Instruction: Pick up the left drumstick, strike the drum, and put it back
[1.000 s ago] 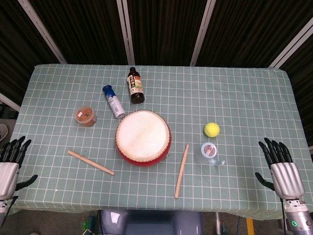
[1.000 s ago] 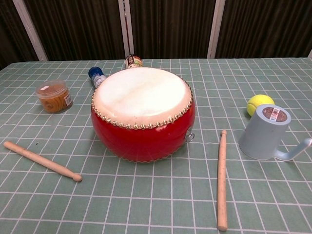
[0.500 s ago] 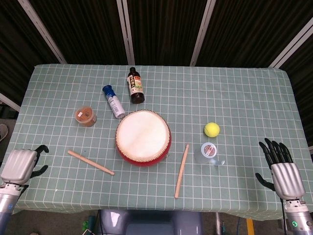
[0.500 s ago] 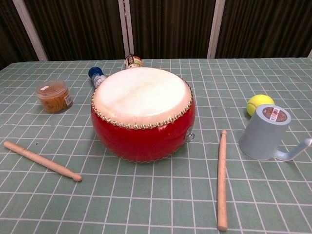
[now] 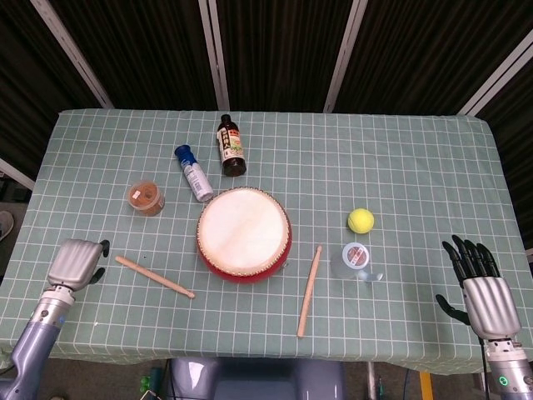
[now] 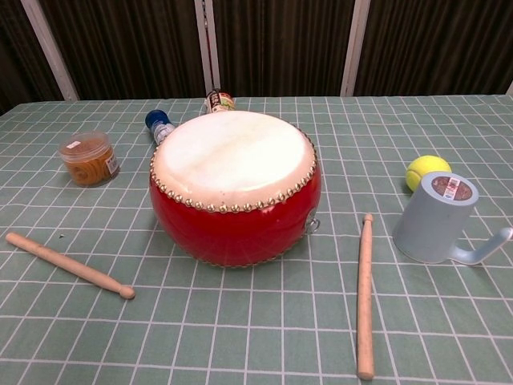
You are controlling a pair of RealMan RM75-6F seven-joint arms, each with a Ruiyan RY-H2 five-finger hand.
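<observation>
The red drum [image 5: 243,233] [image 6: 234,184] with a pale skin stands mid-table. To its left lies the left drumstick [image 5: 154,277] [image 6: 68,265], flat on the green checked cloth and slanting down to the right. My left hand [image 5: 75,262] hovers just left of the stick's far end, back upward. It holds nothing, and its dark fingers point down and show only at the edges. Off the table's right front corner, my right hand [image 5: 479,283] stays with its fingers spread and nothing in it. The chest view shows neither hand.
A second drumstick [image 5: 310,290] [image 6: 365,297] lies right of the drum. A grey-blue cup [image 5: 354,261] [image 6: 435,216] and a tennis ball [image 5: 361,221] sit further right. Behind the drum are a dark bottle [image 5: 231,146] and a lying spray bottle [image 5: 193,173], and left of it an orange jar [image 5: 146,198].
My left hand has come in from the table's left front corner, rightward and over the cloth, toward the left drumstick. The right hand and all objects are unmoved.
</observation>
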